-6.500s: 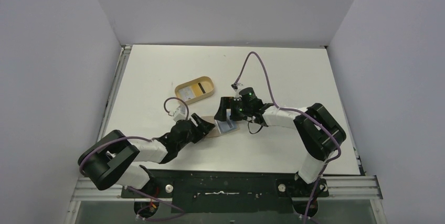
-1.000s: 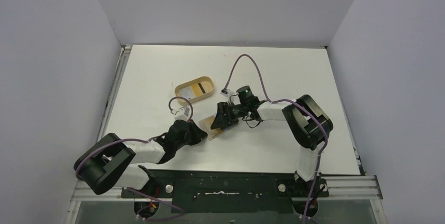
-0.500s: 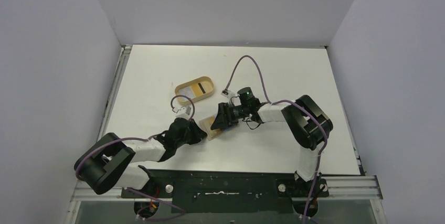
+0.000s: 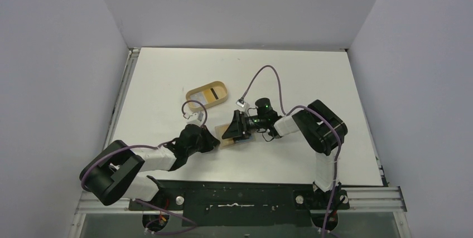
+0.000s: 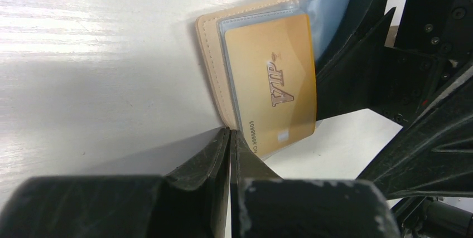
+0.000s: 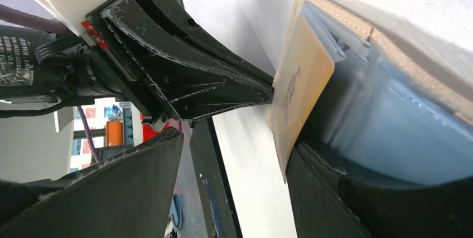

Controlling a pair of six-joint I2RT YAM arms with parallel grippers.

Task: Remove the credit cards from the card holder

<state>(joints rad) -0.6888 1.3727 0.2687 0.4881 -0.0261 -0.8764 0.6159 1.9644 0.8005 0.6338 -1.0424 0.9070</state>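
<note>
The tan card holder point(image 5: 209, 71) lies open on the table between both grippers point(image 4: 227, 137). A gold credit card point(image 5: 279, 82) marked VIP sticks partly out of its clear bluish sleeves point(image 6: 401, 121). My left gripper point(image 5: 230, 133) is shut, its tips against the holder's near edge beside the gold card; nothing shows between them. My right gripper point(image 6: 237, 146) is open and low at the holder's other side. One of its fingers point(image 6: 346, 193) rests behind the gold card point(image 6: 298, 87), against the sleeves, and the other stands well apart. The tan cover point(image 6: 334, 12) runs along the table.
An oval tan tray point(image 4: 225, 94) with a yellow inside and a white-and-yellow item stands behind the holder, left of centre. Purple cables loop over both wrists. Both grippers point(image 4: 213, 140) point(image 4: 233, 127) crowd the holder.
The right wrist has moved nearer the holder's side, and its jaws have narrowed slightly. The left arm has edged left and its jaws have shut. The holder has turned a little.
</note>
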